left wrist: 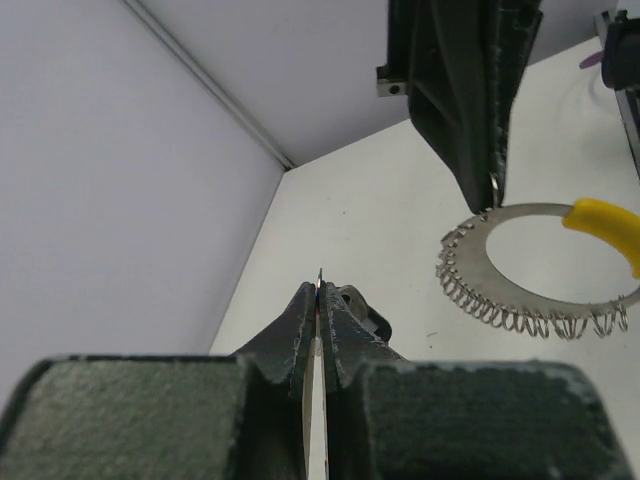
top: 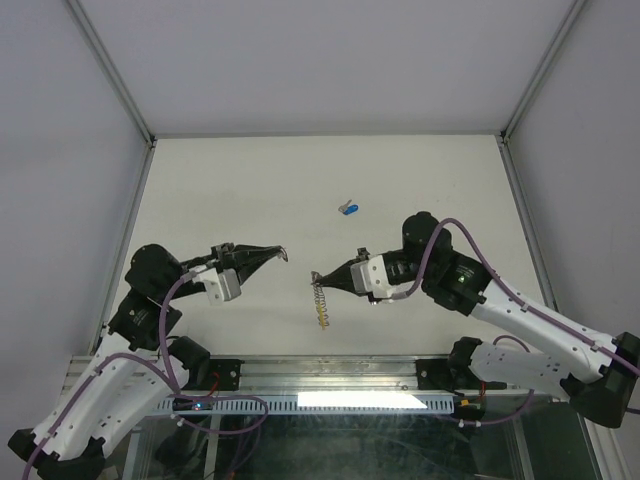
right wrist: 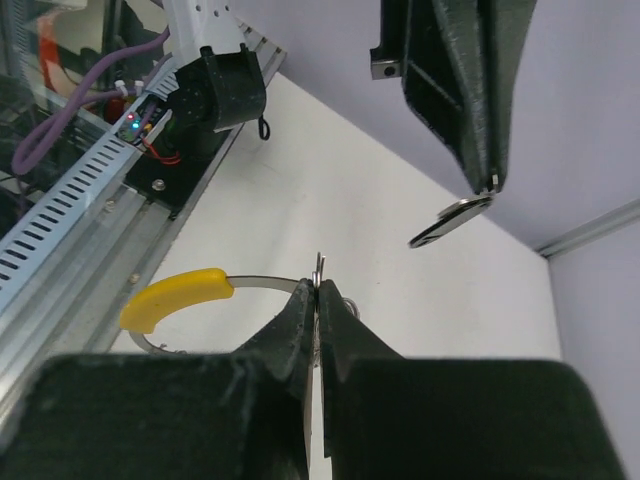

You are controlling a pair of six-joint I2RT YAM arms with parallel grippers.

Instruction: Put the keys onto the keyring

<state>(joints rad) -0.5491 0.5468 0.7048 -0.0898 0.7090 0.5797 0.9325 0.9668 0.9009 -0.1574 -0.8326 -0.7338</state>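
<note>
- Keyring [top: 320,302] is clamped at its rim by the right gripper [top: 317,277], whose fingers are pressed together on the flat metal band.
- From above, the keyring is seen edge-on as a thin line running from those fingertips toward the arm bases.
- From the left wrist, the keyring is seen as a flat silver band with a wire coil wound along its outer edge. A yellow segment [left wrist: 605,222] is set on the rim, a little way round from the clamped spot.
- Whether the keyring's lower edge touches the table [top: 430,170] cannot be told.
- The left gripper [top: 283,256] is placed just to the left of the keyring, its tips pointed toward it, with a gap left between the two.
- The left gripper is clenched on a small silver key [right wrist: 451,221], which is pinched by one end and juts out past the fingertips.
- The silver key is kept apart from the keyring; no part of it is threaded onto the band.
- A blue-headed key [top: 349,209] is laid flat on the table beyond the keyring, on the side away from the arm bases and slightly to its right, well apart from it and touched by neither gripper.
</note>
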